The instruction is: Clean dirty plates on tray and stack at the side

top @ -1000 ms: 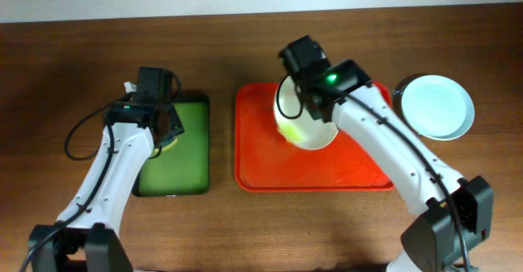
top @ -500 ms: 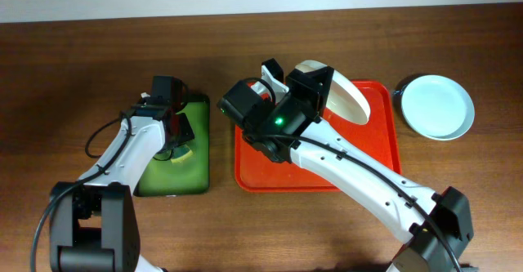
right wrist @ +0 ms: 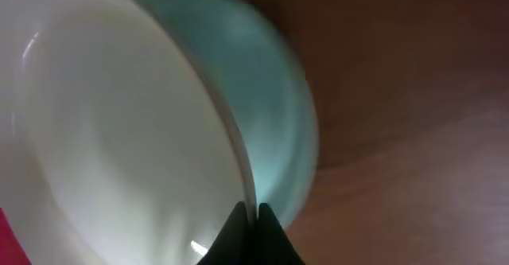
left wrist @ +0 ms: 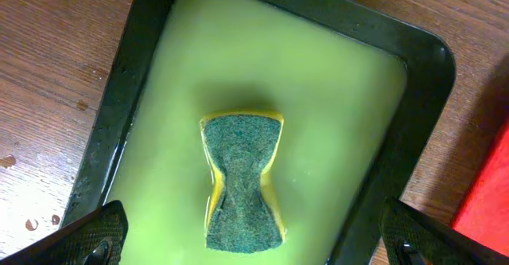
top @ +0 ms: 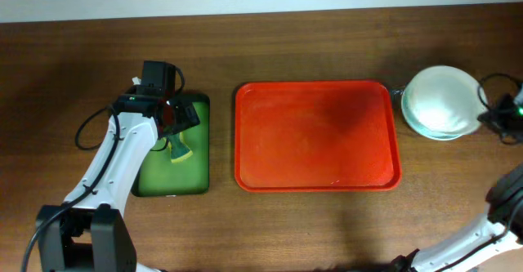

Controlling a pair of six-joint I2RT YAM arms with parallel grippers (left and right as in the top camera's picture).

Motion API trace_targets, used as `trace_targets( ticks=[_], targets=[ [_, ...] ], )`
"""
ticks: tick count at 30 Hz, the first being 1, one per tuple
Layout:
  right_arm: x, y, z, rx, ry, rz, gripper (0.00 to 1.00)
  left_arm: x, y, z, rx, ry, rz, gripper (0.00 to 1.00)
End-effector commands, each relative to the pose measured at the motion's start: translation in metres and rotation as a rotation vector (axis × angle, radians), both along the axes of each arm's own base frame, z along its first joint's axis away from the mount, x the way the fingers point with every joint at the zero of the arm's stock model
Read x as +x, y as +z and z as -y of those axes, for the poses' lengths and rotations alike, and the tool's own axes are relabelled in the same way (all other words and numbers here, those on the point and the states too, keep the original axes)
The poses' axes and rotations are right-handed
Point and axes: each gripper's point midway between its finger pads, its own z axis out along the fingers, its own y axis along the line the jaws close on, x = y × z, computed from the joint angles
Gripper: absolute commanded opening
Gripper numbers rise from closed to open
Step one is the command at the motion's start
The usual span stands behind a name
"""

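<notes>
The red tray [top: 317, 135] lies bare at the table's middle. To its right, a cream-white plate [top: 440, 97] [right wrist: 119, 138] sits tilted over a mint-green plate [top: 448, 130] [right wrist: 280, 98]. My right gripper [top: 486, 113] [right wrist: 250, 217] is shut on the cream plate's rim at its right side. My left gripper [top: 170, 118] [left wrist: 258, 249] hangs open above a yellow sponge with a green scouring face [top: 180, 147] [left wrist: 241, 181]. The sponge lies free between the wide-apart fingers [left wrist: 95, 237].
The sponge rests in a dark green tray [top: 200, 100] [left wrist: 421, 58] filled with yellow-green liquid, left of the red tray. Brown wooden table all around; a pale wall runs along the far edge. The right arm's cable [top: 498, 80] loops near the plates.
My left gripper opened and let the sponge go into the green tray. My right arm carried the cream plate off the red tray to the right, onto the mint plate.
</notes>
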Motion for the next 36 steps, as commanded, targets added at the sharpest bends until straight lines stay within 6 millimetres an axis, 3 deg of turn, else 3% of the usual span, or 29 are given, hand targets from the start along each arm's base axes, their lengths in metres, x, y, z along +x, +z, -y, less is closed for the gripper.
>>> trace_targets(
  ticks=[1,3,7,9,10,13,14,16,18,19,20,21,24,26,32,35,36],
  targets=[
    [-0.005,-0.010,0.020,0.042,-0.089,0.020,0.09,0.003,0.010,0.000,-0.002,-0.001,0.028,0.99],
    [-0.001,-0.010,0.021,0.032,-0.081,0.030,0.12,0.003,0.010,0.000,-0.002,-0.001,0.028,0.99],
    [0.029,-0.012,-0.008,-0.022,0.013,0.020,0.13,0.003,0.010,0.000,-0.002,-0.001,0.028,0.99],
    [0.042,-0.012,-0.028,-0.040,0.066,0.007,0.37,0.003,0.010,0.000,-0.002,-0.001,0.027,0.99],
    [0.044,-0.007,-0.035,-0.039,0.080,0.006,0.37,0.003,0.010,0.000,-0.002,-0.001,0.027,0.99],
    [0.036,0.063,-0.047,-0.055,-0.002,0.065,0.62,0.004,0.010,0.000,-0.003,0.000,0.029,0.99],
    [0.027,0.092,-0.061,-0.070,0.012,0.084,0.66,0.004,0.010,0.000,-0.003,0.000,0.030,0.99],
    [0.008,0.152,-0.120,-0.113,0.103,0.120,0.70,0.004,0.010,0.000,-0.003,0.000,0.033,0.99],
    [-0.016,0.177,-0.165,-0.267,0.191,0.079,0.70,0.004,0.010,0.000,-0.003,0.000,0.033,0.99],
    [-0.030,0.194,-0.205,-0.370,0.285,0.108,0.70,0.004,0.010,0.000,-0.003,-0.001,0.032,0.99],
    [-0.048,0.206,-0.245,-0.384,0.386,0.159,0.99,0.004,0.010,0.000,-0.003,0.000,0.032,0.99],
    [-0.064,0.213,-0.275,-0.367,0.456,0.190,0.99,0.004,0.010,0.000,-0.003,0.000,0.032,0.99],
    [-0.092,0.226,-0.338,-0.353,0.675,0.261,0.99,0.004,0.010,0.000,-0.003,0.000,0.032,0.99],
    [-0.093,0.222,-0.346,-0.354,0.710,0.246,0.99,0.004,0.010,0.000,-0.003,0.000,0.032,0.99],
    [-0.092,0.204,-0.339,-0.386,0.700,0.197,0.99,0.004,0.010,0.000,-0.003,0.000,0.032,0.99],
    [-0.083,0.191,-0.338,-0.441,0.661,0.429,0.98,0.004,0.010,0.000,-0.003,0.000,0.032,0.99],
    [-0.081,0.178,-0.336,-0.450,0.626,0.525,0.99,0.004,0.010,0.000,-0.003,0.000,0.032,0.99]
  ],
)
